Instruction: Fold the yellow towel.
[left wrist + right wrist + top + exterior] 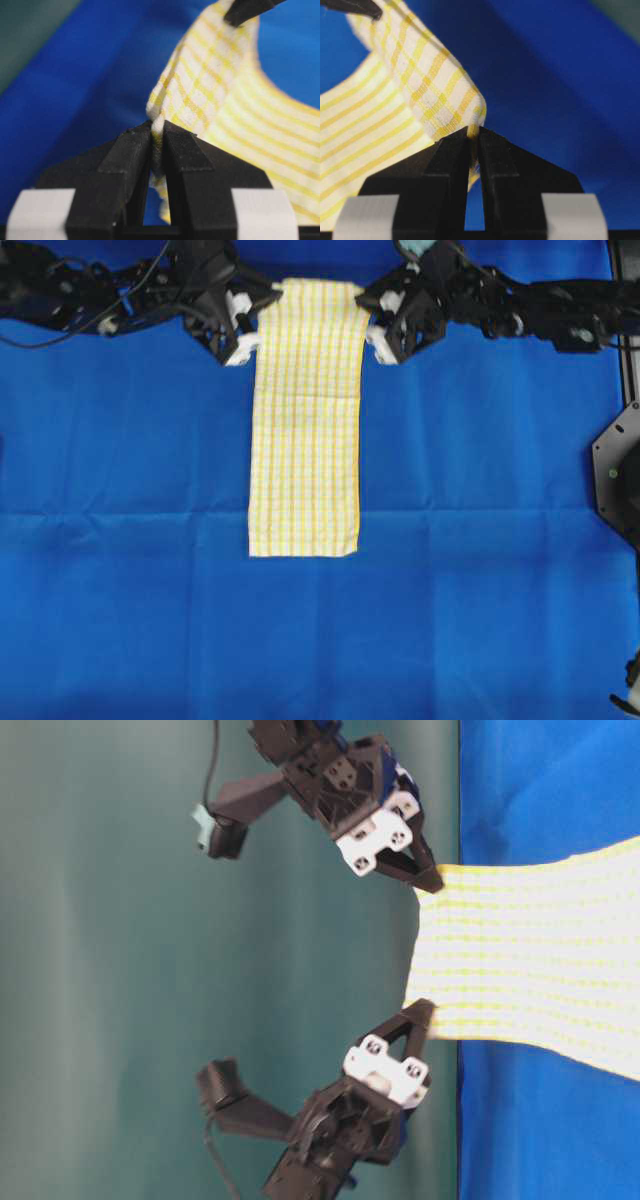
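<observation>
The yellow towel (pixel 305 440) lies as one long narrow checked strip down the middle of the blue cloth, near end flat, far end raised off the surface. My left gripper (pixel 268 302) is shut on the far left corner, and the wrist view shows the fabric (pixel 210 95) pinched between its black fingers (pixel 125 160). My right gripper (pixel 366 302) is shut on the far right corner, the hem (pixel 435 95) squeezed at its tips (pixel 473 134). From table level, the lifted edge (pixel 520 960) sags slightly between the right gripper (pixel 432 880) and the left gripper (pixel 420 1010).
The large plain blue cloth (pixel 480 540) covers the whole work surface. A black metal bracket (pixel 615 475) juts in at the right edge. A teal-green backdrop (pixel 100 970) stands behind the arms at the far side.
</observation>
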### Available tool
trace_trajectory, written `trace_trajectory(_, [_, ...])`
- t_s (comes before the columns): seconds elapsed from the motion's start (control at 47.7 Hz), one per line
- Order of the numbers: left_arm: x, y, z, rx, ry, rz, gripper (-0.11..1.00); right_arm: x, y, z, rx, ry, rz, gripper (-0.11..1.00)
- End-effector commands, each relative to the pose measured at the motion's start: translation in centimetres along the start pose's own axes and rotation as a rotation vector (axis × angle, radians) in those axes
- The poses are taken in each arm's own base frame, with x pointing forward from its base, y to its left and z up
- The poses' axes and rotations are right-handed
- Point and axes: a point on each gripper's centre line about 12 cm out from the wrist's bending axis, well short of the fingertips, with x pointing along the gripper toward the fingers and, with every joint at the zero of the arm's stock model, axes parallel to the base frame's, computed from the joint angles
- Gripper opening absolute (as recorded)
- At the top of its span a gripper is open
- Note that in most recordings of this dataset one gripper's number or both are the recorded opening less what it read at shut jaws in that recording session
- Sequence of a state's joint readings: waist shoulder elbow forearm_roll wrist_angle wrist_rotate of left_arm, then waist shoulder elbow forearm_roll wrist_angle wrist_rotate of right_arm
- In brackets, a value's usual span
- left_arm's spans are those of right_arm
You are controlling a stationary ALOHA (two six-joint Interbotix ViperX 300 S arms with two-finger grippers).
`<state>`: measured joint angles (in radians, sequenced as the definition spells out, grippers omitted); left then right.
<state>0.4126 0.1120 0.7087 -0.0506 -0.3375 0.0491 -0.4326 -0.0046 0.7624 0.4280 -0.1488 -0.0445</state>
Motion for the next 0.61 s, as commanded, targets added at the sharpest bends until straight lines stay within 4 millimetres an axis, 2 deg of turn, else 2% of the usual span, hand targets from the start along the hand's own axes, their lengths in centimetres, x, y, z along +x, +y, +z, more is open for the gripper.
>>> trace_trajectory(0.0, [-1.8,-1.8,1.5,0.015,-0.052,-0.041,0.05,-2.0,2.2,0.6,-0.021,-0.042,0.063,0.04])
trace_trajectory(0.168, [-3.9,-6.5,0.0,0.066,-0.033,-0.157,0.05,-4.5,5.0,-1.6,-0.058,-0.021,0.149,0.04])
trace_trajectory(0.335, [-5.6,-11.1,-1.8,0.111,-0.004,-0.274,0.05,-5.6,7.3,-4.0,-0.085,0.026,0.214,0.04])
trace_trajectory(0.461, [-6.7,-13.0,-2.9,0.090,0.022,-0.330,0.05,-6.2,9.5,-5.5,-0.114,0.046,0.271,0.04])
trace_trajectory(0.587, [-7.5,-14.3,-3.8,0.085,0.037,-0.368,0.05,-6.2,10.7,-6.8,-0.120,0.068,0.293,0.04])
